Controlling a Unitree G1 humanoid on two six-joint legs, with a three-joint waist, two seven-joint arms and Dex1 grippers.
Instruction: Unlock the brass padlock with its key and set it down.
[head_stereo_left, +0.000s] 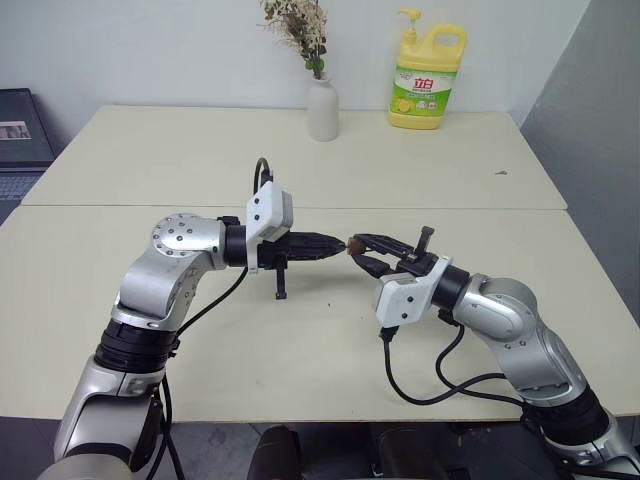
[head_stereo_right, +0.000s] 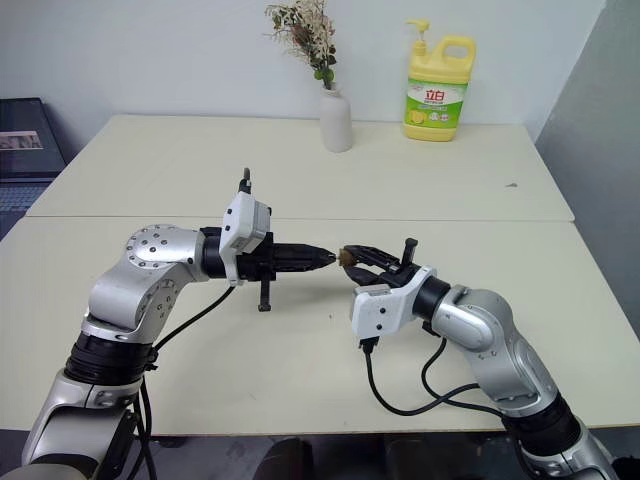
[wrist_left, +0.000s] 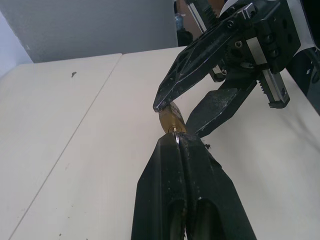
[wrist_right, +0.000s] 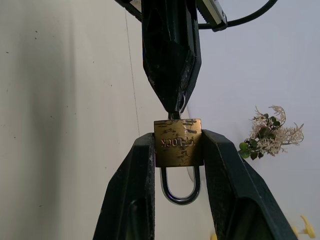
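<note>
Above the near table (head_stereo_left: 300, 340), in front of the white vase (head_stereo_left: 322, 108), the right gripper (wrist_right: 177, 150) pinches the brass padlock (wrist_right: 178, 142) between its two fingers, shackle toward its wrist. The left gripper (wrist_left: 176, 142), fingers pressed together on the key (wrist_right: 176, 114), meets the padlock's bottom end, level.

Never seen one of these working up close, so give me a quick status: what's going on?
Right gripper shut on the brass padlock, held above the table. Left gripper shut on the key, at the padlock's keyhole end. Shackle looks closed. Nothing in the way.
</note>
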